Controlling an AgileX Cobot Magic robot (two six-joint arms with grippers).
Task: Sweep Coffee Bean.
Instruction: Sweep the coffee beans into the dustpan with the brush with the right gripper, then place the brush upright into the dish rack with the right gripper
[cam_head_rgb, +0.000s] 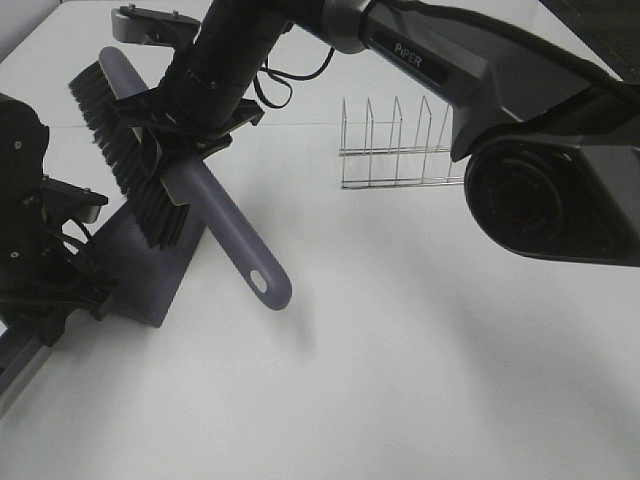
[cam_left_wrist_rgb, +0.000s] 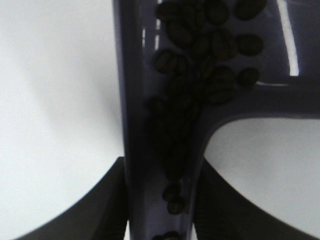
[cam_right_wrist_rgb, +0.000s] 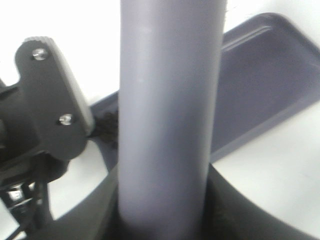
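Several coffee beans (cam_left_wrist_rgb: 200, 55) lie piled in the dark purple dustpan (cam_left_wrist_rgb: 132, 125), running down into the channel of its handle; they show most clearly in the left wrist view. My left gripper (cam_left_wrist_rgb: 160, 210) is shut on that handle. The dustpan (cam_head_rgb: 150, 270) rests on the white table at the far left, held by the left gripper (cam_head_rgb: 75, 290). My right gripper (cam_head_rgb: 185, 140) reaches across and is shut on the grey-purple handle of the brush (cam_head_rgb: 215, 215), whose black bristles hang over the pan's far end. In the right wrist view, the brush handle (cam_right_wrist_rgb: 170, 100) fills the middle, with the dustpan (cam_right_wrist_rgb: 265, 80) behind it.
A wire rack (cam_head_rgb: 400, 145) stands on the white table at the back, right of centre. The right arm's black body (cam_head_rgb: 540, 190) looms over the right side. The left gripper's housing (cam_right_wrist_rgb: 45, 115) sits close beside the brush handle.
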